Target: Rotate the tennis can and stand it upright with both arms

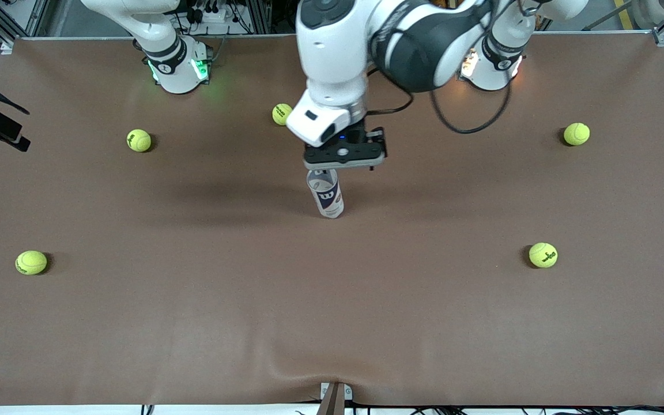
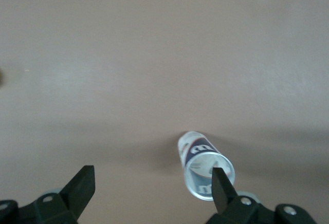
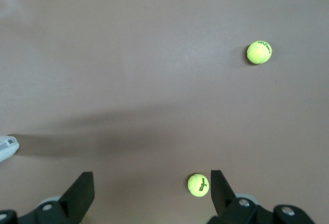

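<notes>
The tennis can stands upright in the middle of the table, its open metallic rim up and its blue-and-red label band facing the front camera. My left gripper hangs well above its top, open and empty. In the left wrist view I look down into the can's mouth; it lies off to one side, next to one fingertip, not centred between the jaws of the left gripper. My right gripper is open and empty, high over bare table; it shows at the left edge of the front view.
Several yellow-green tennis balls lie around. The right wrist view shows two balls and a white object at its edge. The arm bases stand farthest from the front camera.
</notes>
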Controlling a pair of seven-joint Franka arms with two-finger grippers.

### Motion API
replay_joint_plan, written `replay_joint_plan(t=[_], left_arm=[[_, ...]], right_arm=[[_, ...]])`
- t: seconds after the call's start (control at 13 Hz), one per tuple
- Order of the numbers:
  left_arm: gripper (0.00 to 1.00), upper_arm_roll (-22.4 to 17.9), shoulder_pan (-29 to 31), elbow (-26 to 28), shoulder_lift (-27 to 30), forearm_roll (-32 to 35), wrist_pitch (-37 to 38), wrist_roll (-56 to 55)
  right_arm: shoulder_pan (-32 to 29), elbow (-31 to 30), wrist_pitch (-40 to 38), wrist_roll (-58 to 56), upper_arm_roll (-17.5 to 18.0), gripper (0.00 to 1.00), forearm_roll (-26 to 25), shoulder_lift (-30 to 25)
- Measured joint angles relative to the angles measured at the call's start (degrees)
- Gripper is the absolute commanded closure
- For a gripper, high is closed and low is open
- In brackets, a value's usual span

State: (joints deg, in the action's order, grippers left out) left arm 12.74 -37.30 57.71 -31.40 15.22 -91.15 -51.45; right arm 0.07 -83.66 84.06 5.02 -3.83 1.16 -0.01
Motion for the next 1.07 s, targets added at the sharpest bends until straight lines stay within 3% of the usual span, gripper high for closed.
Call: replay_joint_plan(t=[0.54, 1.07], left_arm=[[0.00, 0.0, 12.5, 0.0, 7.4, -1.3, 11.0, 2.4], [0.00, 0.0, 23.1, 2.1, 7.9, -5.6, 15.1, 11.0]], right_arm=[[0.0, 0.0, -0.1, -4.6, -0.4, 0.00, -0.8, 0.0], [0.0, 0.0, -0.3, -5.0, -0.5, 0.00, -0.9, 0.0]])
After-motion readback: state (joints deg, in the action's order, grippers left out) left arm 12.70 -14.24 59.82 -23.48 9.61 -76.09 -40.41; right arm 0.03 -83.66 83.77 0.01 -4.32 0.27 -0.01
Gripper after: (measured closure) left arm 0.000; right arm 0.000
